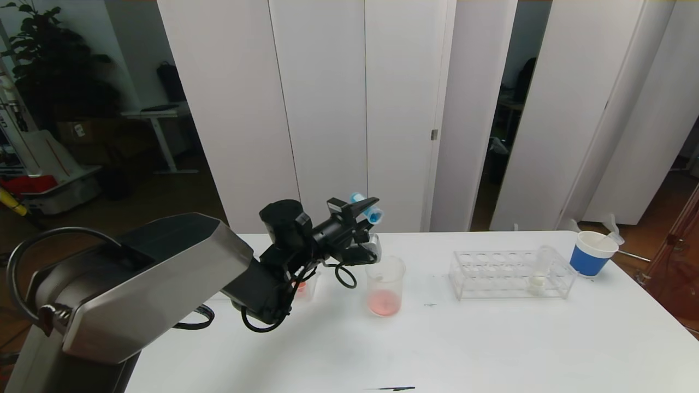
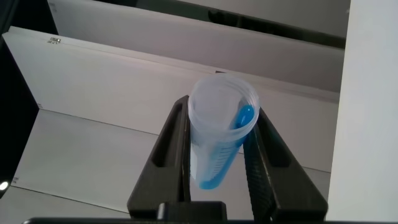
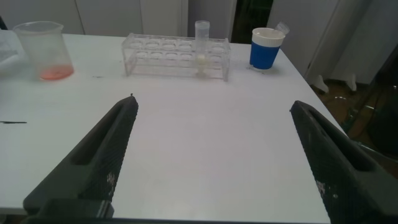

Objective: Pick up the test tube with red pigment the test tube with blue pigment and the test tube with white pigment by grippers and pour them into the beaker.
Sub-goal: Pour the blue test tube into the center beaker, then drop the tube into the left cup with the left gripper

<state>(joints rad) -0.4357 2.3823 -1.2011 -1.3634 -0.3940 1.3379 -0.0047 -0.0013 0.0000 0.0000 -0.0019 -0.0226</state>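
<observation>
**Blue tube tipped up in my left gripper above the beaker**

From the head camera I see my left gripper (image 1: 365, 218) raised over the white table (image 1: 491, 338), just behind and above the beaker (image 1: 385, 285). Its fingers are pinching the tube of blue liquid (image 1: 373, 214), which is tilted so that the blue end points up and away from me while the open mouth sits lower, close above the beaker's rim. In the left wrist camera the tube (image 2: 219, 138) lies clamped between the two dark fingers (image 2: 171, 146), mouth toward the lens, with blue liquid along one inner wall and pooled at the far end.

The beaker stands upright on the table with a shallow layer of pink-red liquid at its bottom.

To the right of the beaker is a clear rack (image 1: 510, 274), and the tube of white liquid (image 1: 540, 270) stands upright in a hole near its right end. A blue-and-white paper cup (image 1: 592, 253) sits beyond the rack, near the table's right edge.

My right gripper (image 3: 217, 155) shows only in its own wrist camera: its fingers are spread wide, nothing between them, hovering over bare table well short of the rack.
</observation>
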